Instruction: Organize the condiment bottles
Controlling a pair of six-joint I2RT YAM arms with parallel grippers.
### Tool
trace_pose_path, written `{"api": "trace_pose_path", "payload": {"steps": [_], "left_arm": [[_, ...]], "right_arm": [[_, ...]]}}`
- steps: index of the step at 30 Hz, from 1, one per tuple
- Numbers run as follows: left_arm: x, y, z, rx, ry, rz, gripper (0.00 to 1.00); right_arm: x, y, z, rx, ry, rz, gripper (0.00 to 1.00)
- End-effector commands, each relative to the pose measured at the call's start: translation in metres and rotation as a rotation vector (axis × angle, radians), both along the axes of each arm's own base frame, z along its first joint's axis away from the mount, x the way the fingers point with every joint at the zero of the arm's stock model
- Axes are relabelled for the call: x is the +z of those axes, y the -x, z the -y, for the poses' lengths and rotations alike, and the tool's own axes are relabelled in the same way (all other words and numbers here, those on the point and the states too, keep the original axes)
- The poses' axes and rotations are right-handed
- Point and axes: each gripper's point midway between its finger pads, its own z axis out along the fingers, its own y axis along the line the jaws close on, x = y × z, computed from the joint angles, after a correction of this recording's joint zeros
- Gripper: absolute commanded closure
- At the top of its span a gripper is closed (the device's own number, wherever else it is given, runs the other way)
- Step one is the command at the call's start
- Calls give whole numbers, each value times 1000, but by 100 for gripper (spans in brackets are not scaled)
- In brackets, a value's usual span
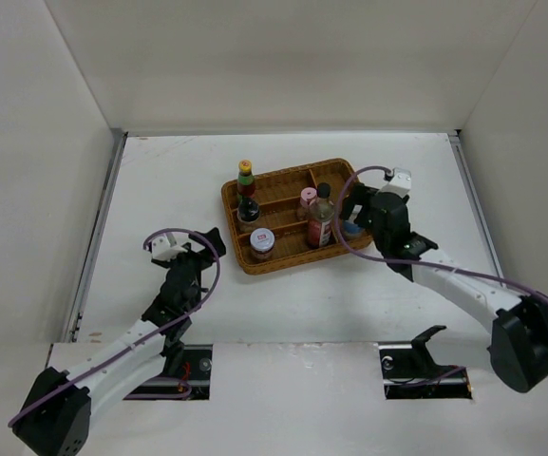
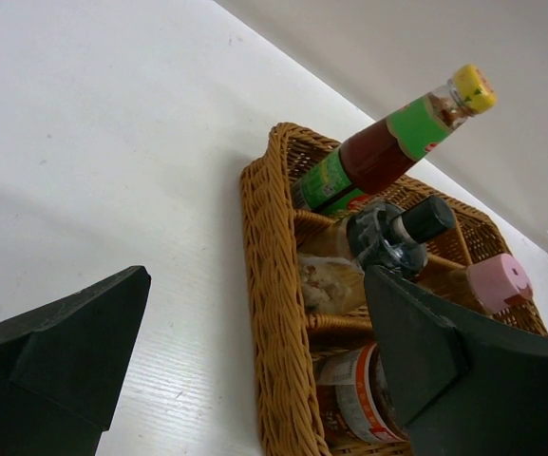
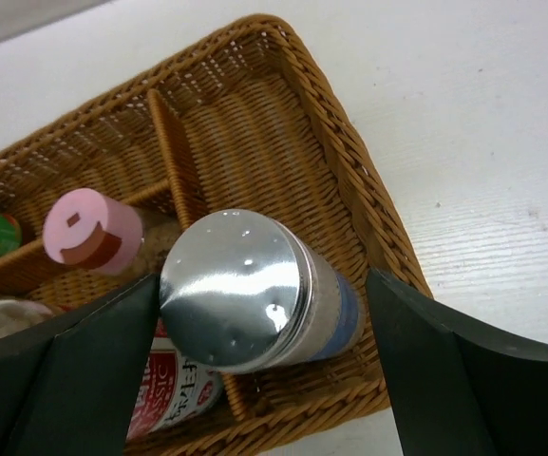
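The brown wicker tray (image 1: pixel 232 215) holds the condiment bottles. The white blue-labelled shaker (image 3: pixel 245 290) with its shiny grey cap stands in the tray's right end compartment, also seen from above (image 1: pixel 352 228). My right gripper (image 3: pixel 262 290) is open astride it, the left finger close against the cap and the right finger well apart. Beside it are the tall red-labelled black-capped bottle (image 1: pixel 320 218) and the pink-lidded jar (image 1: pixel 306 199). The yellow-capped bottle (image 1: pixel 246 180) and the short red-white-lidded jar (image 1: pixel 261 243) occupy the left end. My left gripper (image 1: pixel 202 247) is open and holds nothing, just left of the tray.
In the left wrist view the tray's woven left wall (image 2: pixel 274 313) runs between my fingers, with the yellow-capped bottle (image 2: pixel 397 138) leaning above it. White walls enclose the table on three sides. Bare white tabletop (image 1: pixel 160 190) lies left of the tray.
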Motion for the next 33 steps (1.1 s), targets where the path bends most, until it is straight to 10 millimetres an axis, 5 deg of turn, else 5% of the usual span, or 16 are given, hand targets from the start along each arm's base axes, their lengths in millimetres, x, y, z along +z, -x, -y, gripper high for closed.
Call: {"api": "trace_pose_path", "payload": {"steps": [1,5,11,15,18,20,24,26,30,33], "left_arm": [[3,-2,-10,55,35,5,0],[1,-2,-19,87,52,-15,0],[1,-3,-22,94,55,-44,0],[-4,-2,-19,73,33,-89,0],[-2,0,-14,42,25,-125,0],[-4,3,-17,50,14,-158,0],[-17,7,-26,77,-16,-247,0],[-21,11,-33,103,-39,-299,0],[-31,16,-45,138,-59,-387,0],[-35,18,-48,133,-54,-424,0]], "right_arm": [[43,9,4,-12,-90,118,5],[52,24,25,-53,-130,157,5],[32,40,54,-121,-186,157,16],[16,51,68,-184,-223,167,62],[1,58,77,-240,-262,166,75],[-9,63,81,-265,-284,168,70],[-23,68,98,-328,-313,183,27],[-29,69,107,-364,-339,185,15],[-36,71,114,-402,-373,187,0],[-36,70,113,-405,-389,184,0]]}}
